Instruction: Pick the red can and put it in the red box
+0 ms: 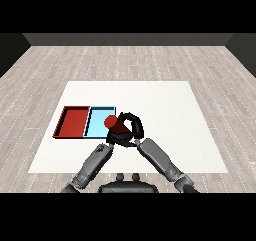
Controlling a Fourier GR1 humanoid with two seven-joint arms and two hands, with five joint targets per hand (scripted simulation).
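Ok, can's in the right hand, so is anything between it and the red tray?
Only the blue tray: the can, held in the right hand, is over that tray's right edge, and the red tray lies just beyond it to the left. The left hand sits below the can, not in that path.

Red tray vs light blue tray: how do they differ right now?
Colour: the red tray is red inside, the light blue tray pale blue. Position: the red tray lies to the left, the light blue tray to its right, nearer the hands. Cover: the red can, held in the right hand, overlaps the light blue tray's right edge; the red tray is unobstructed. Shared: both look similar in shape, side by side.
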